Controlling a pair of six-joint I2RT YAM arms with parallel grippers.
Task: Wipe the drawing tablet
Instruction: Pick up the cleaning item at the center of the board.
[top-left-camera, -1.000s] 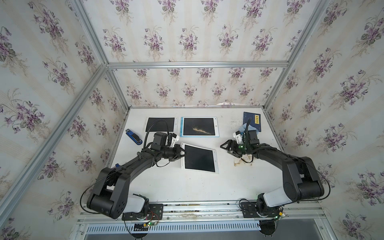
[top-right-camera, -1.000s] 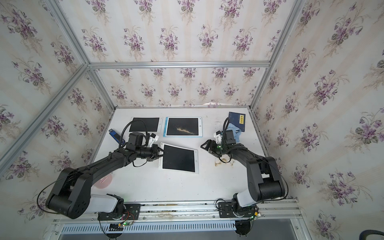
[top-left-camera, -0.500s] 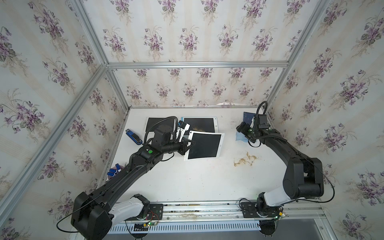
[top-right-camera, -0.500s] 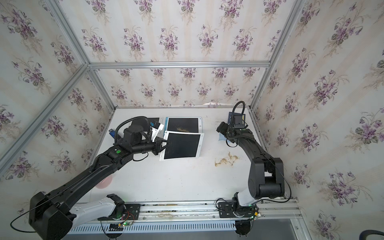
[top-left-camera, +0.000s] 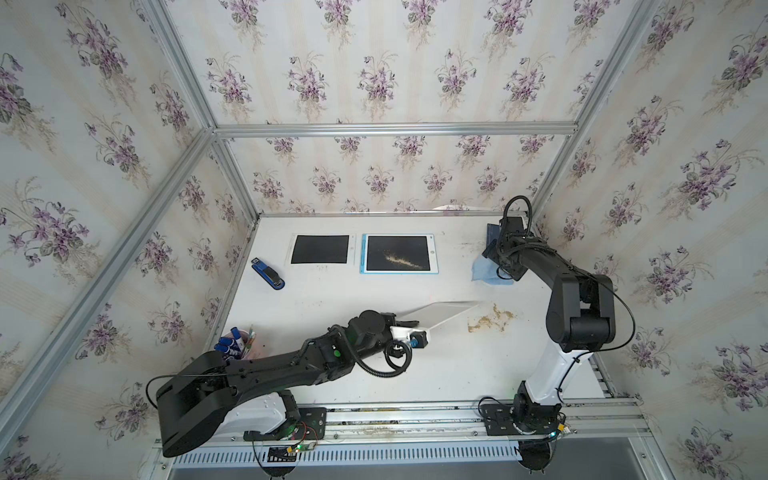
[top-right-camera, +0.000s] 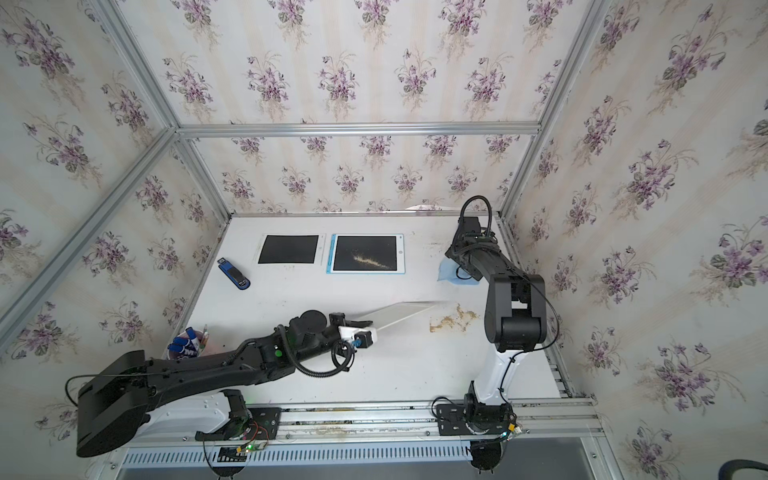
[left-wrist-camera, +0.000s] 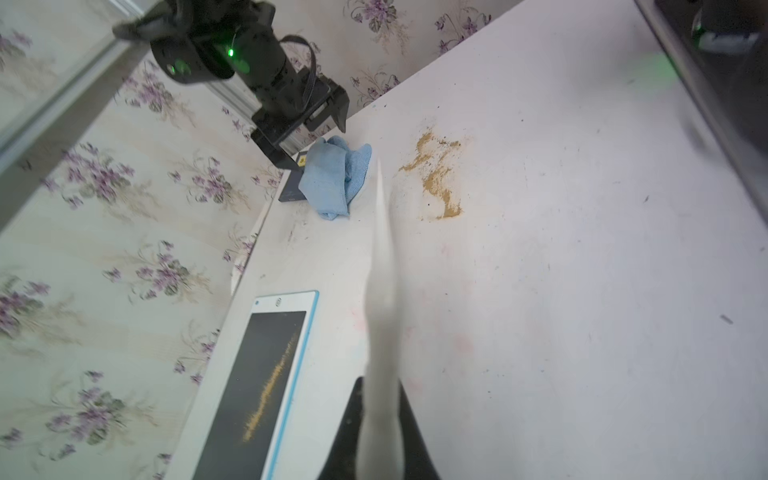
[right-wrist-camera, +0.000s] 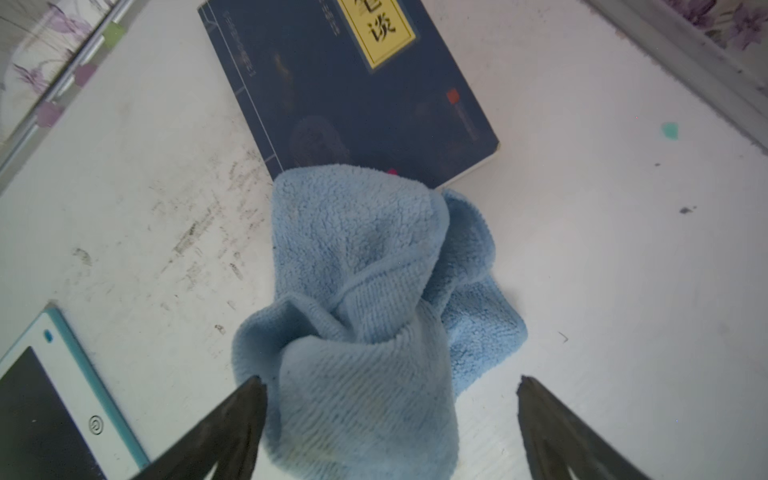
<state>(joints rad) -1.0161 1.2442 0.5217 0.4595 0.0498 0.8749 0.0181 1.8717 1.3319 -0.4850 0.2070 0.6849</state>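
My left gripper (top-left-camera: 409, 323) (left-wrist-camera: 380, 399) is shut on one end of a white drawing tablet (top-left-camera: 444, 312) (top-right-camera: 401, 313) (left-wrist-camera: 382, 270). The tablet is tipped on edge above the table's middle. A second, blue-framed tablet (top-left-camera: 398, 254) (left-wrist-camera: 266, 374) lies flat at the back with a streak of brown crumbs on its dark screen. A crumpled light-blue cloth (top-left-camera: 482, 272) (right-wrist-camera: 365, 291) lies at the back right. My right gripper (top-left-camera: 492, 254) (right-wrist-camera: 390, 386) hangs open over it, and the cloth's near end sits between the fingers.
A pile of brown crumbs (top-left-camera: 486, 322) (left-wrist-camera: 436, 174) lies on the table just beyond the held tablet's far end. A dark-blue book (right-wrist-camera: 353, 91) lies behind the cloth. At the back left are a third tablet (top-left-camera: 320, 249) and a blue stapler (top-left-camera: 268, 274). A cup of markers (top-left-camera: 237, 345) stands front left.
The left arm lifted the white tablet off the table, tipped it on edge and drew it toward the front. The right arm swung to the back right over the cloth, its jaws spreading wider.
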